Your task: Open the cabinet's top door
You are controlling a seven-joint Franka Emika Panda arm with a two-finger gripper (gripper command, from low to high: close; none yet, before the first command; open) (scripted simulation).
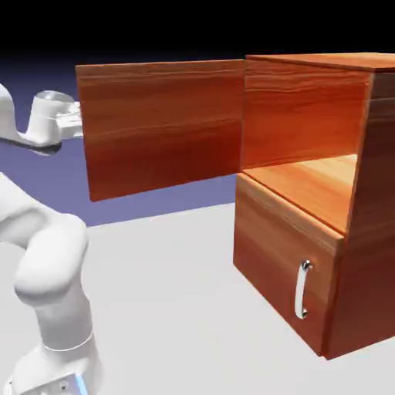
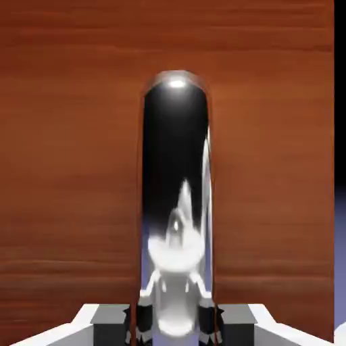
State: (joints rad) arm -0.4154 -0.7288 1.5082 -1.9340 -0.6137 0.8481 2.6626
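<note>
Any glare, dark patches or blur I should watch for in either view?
Exterior view: backdrop fades to black at the top, cabinet interior brightly lit at the shelf's back, small glints on the lower handle. Hand view: glossy upper handle mirrors white shapes under a black reflection, bright spot at its top end; wood grain of the door looks slightly soft.

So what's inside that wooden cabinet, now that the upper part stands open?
In the cabinet, the upper compartment shows only bare wood; its side wall hides part. The closed lower panel covers whatever is below.
</note>
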